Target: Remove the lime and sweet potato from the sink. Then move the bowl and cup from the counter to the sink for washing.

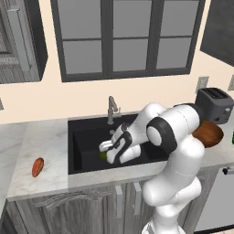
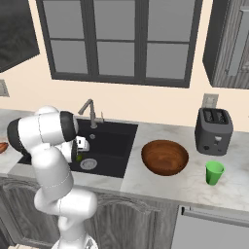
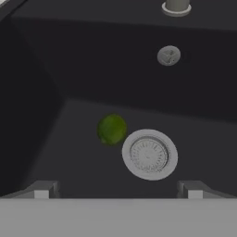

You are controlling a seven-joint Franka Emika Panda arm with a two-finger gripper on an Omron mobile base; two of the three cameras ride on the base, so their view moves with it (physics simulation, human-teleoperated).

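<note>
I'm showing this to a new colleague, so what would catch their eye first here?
The white arm bends down into the black sink, its open fingers above the lime beside the silver drain. The sweet potato lies on the counter left of the sink; the wooden bowl and green cup sit right.

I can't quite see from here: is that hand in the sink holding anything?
Nothing. The gripper is open above the sink floor, and the lime lies loose beside the drain.

A matte black rectangular sink (image 2: 114, 141) sits in the pale marbled stone counter (image 2: 160, 187), its grey metal faucet (image 2: 89, 111) behind and round silver drain (image 2: 88, 164) on the floor. The white arm reaches into it. Right of the sink stands a wide brown wooden bowl (image 2: 165, 157), then a bright green cup (image 2: 214, 172) before a dark grey toaster (image 2: 213, 131).
</note>
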